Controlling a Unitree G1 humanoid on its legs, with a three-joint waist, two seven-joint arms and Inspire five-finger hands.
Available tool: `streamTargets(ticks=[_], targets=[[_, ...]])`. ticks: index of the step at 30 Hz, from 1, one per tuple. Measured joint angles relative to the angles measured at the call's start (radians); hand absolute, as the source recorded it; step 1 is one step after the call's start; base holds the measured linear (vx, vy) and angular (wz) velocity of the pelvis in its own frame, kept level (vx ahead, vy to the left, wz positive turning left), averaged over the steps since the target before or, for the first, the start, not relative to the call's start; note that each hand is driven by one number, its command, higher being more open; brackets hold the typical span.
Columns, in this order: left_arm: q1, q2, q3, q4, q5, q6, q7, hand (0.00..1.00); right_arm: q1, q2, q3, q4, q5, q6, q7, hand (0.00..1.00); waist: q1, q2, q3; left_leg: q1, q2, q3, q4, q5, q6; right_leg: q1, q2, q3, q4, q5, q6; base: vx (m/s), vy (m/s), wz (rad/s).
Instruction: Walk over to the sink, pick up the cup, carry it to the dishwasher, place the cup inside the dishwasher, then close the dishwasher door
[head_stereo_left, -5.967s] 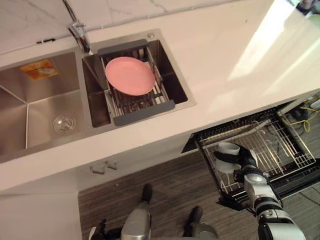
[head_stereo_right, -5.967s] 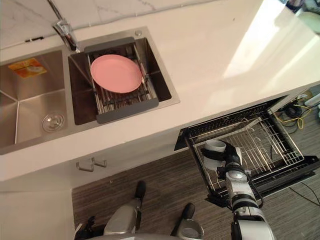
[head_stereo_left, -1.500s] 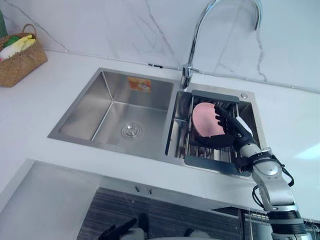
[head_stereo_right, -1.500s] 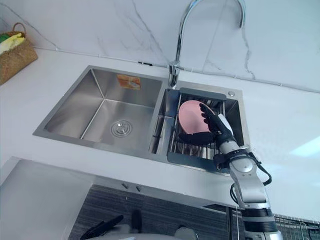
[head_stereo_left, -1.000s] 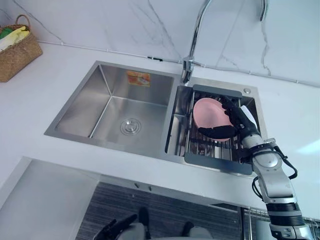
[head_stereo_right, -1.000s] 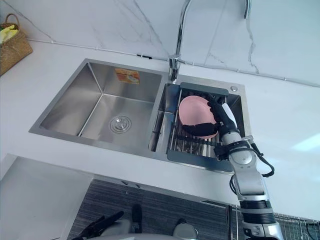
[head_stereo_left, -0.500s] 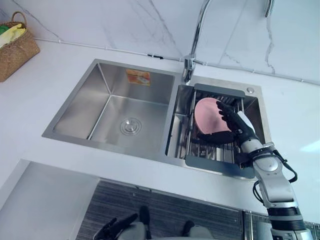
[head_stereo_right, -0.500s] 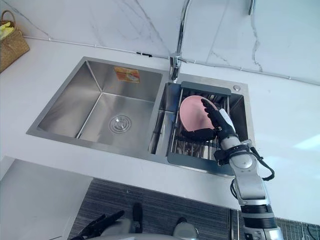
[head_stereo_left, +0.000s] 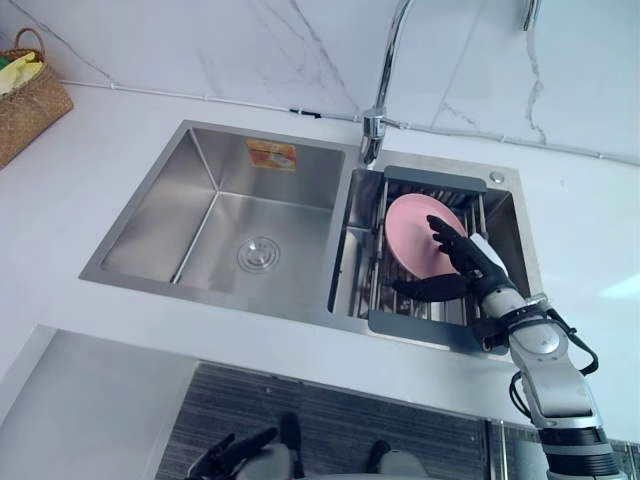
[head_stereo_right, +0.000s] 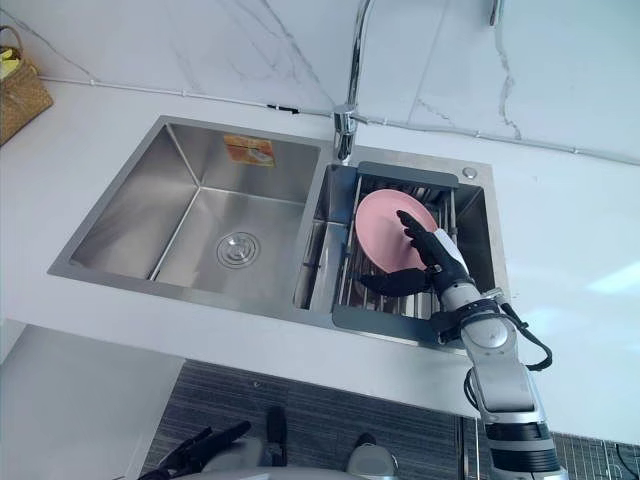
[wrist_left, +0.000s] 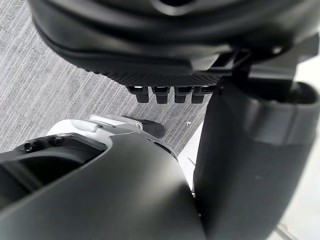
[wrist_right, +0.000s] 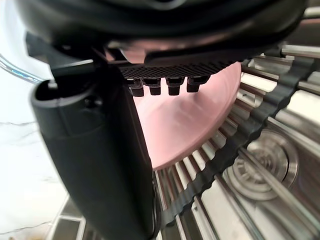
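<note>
A pink plate (head_stereo_left: 418, 222) lies in the grey drying rack (head_stereo_left: 425, 327) set in the right basin of the steel sink (head_stereo_left: 160, 275). My right hand (head_stereo_left: 472, 265) reaches over the rack's near right corner, open, with straight fingers spread over the plate's right side and the thumb pointing left, apart from the plate. In the right wrist view the plate (wrist_right: 192, 117) shows just past the fingers over the rack bars. My left hand (head_stereo_left: 237, 455) hangs low over the floor in front of the counter, fingers relaxed and holding nothing.
A tall curved faucet (head_stereo_left: 376, 120) stands behind the divider between the basins. The left basin (head_stereo_left: 225, 215) has a round drain. A wicker basket (head_stereo_left: 25, 90) sits on the white counter at far left. Grey wood-look floor lies below the counter edge.
Six seconds ago my right hand was at the open dishwasher rack by a white cup. In the last half second the plate went from tilted up to flatter, and the hand drew slightly nearer.
</note>
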Motion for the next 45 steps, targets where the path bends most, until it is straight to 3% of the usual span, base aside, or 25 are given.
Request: streamTargets(ticks=[5, 13, 28, 37, 38, 45], targets=[[-0.001, 0.001, -0.004, 0.0, 0.0, -0.001, -0.001, 1.0, 0.0, 0.0, 0.004, 0.0, -0.115, -0.009, -0.053, 1.0, 0.003, 0.0, 0.0, 0.0, 0.0, 0.0, 0.0, 0.0, 0.0, 0.0, 0.0, 0.0, 0.0, 0.0, 0.0, 0.0, 0.0, 0.0], [-0.003, 0.006, -0.018, 0.001, 0.0, -0.001, -0.001, 1.0, -0.015, 0.006, 0.044, 0.016, -0.158, -0.032, -0.157, 1.0, 0.009, 0.0, 0.0, -0.004, -0.001, -0.013, -0.001, 0.003, 0.002, 0.0, 0.0, -0.005, -0.001, 0.0, 0.0, 0.0, 0.0, 0.02], [-0.015, 0.018, -0.05, 0.007, 0.001, -0.013, -0.008, 1.0, -0.073, 0.032, 0.137, 0.06, -0.163, -0.035, -0.161, 1.0, 0.021, 0.0, 0.0, -0.011, -0.004, -0.022, 0.0, 0.011, 0.0, -0.003, 0.0, -0.016, -0.002, 0.0, 0.0, 0.0, 0.001, 0.02], [-0.017, 0.026, -0.065, 0.013, -0.04, -0.005, -0.036, 1.0, -0.073, 0.051, 0.149, 0.085, -0.314, -0.034, -0.277, 1.0, 0.021, 0.0, 0.0, -0.02, -0.005, -0.033, -0.014, 0.025, 0.002, -0.013, 0.0, -0.023, -0.003, 0.0, -0.001, 0.0, 0.002, 0.02], [-0.017, 0.026, -0.066, 0.013, -0.04, -0.006, -0.036, 1.0, -0.073, 0.051, 0.149, 0.092, -0.334, -0.034, -0.292, 0.0, 0.021, 0.0, 0.0, -0.021, -0.006, -0.034, -0.02, 0.03, 0.002, -0.015, 0.001, -0.024, -0.003, 0.0, -0.001, 0.0, 0.004, 0.04], [-0.018, 0.028, -0.07, 0.01, -0.017, -0.018, -0.036, 1.0, -0.072, 0.06, 0.155, 0.116, -0.413, -0.081, -0.389, 0.0, 0.021, 0.001, -0.001, -0.02, -0.008, -0.038, -0.024, 0.036, 0.001, -0.016, 0.001, -0.027, -0.003, -0.003, 0.003, 0.0, 0.0, 0.0]])
